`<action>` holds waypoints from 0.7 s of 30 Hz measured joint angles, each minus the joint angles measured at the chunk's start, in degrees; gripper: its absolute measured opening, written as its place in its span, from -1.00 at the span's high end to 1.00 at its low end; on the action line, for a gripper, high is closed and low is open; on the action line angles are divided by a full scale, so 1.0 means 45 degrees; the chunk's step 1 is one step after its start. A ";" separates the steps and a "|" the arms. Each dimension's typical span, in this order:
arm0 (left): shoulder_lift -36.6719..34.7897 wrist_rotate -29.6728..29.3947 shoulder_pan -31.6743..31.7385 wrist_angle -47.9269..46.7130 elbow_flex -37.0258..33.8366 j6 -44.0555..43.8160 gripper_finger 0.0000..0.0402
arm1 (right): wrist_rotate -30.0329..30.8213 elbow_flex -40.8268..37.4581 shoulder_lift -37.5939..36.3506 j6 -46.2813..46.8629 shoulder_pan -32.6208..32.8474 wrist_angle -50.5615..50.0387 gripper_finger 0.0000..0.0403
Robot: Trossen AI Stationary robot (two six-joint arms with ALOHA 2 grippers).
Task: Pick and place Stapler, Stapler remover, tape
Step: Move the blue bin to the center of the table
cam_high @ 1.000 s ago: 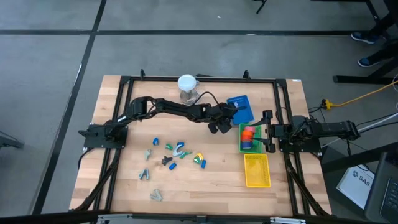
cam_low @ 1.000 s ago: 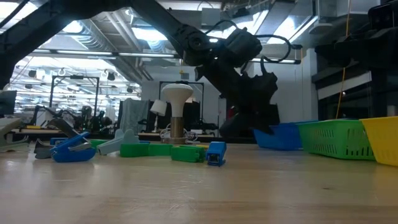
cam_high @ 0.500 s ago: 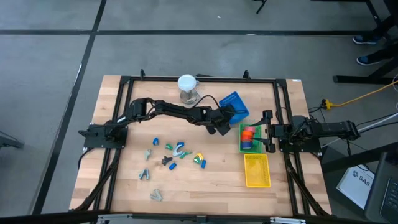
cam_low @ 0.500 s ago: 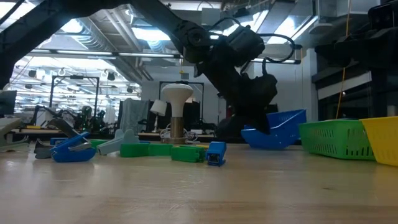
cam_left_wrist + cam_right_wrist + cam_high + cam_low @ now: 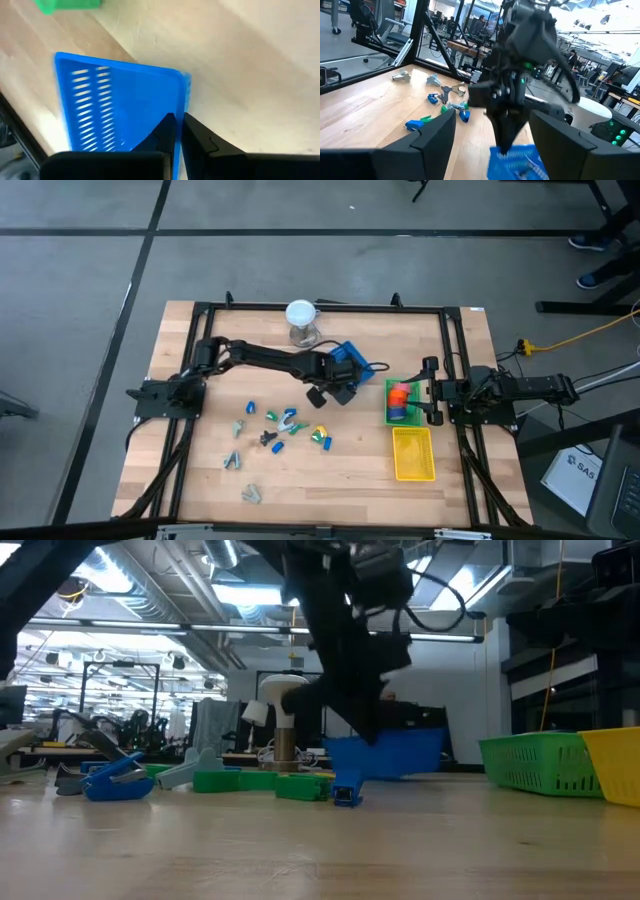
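Left gripper point(image 5: 340, 380) at frame centre pinches the blue basket point(image 5: 350, 358) wall, repositioning it; next, set it down flat near the scattered pieces; right gripper point(image 5: 492, 145) fingers spread, idle

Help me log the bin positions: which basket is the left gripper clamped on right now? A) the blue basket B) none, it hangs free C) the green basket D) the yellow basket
A: in the left wrist view the left gripper is shut on the rim of the blue basket, while the green basket and yellow basket sit by the right gripper.
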 joint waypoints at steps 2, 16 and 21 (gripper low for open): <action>-0.0233 0.0107 -0.0016 -0.0245 0.0000 -0.0367 0.92 | 0.0000 0.0000 0.0001 0.0000 0.0005 0.0008 -0.29; -0.0357 0.1469 -0.0074 -0.2983 -0.0257 -0.3541 0.81 | 0.0000 0.0000 0.0003 0.0000 0.0002 -0.0001 -0.29; -0.0386 0.1542 -0.0298 -0.3090 -0.0253 -0.3586 0.73 | 0.0000 0.0000 0.0001 0.0000 0.0000 0.0004 -0.29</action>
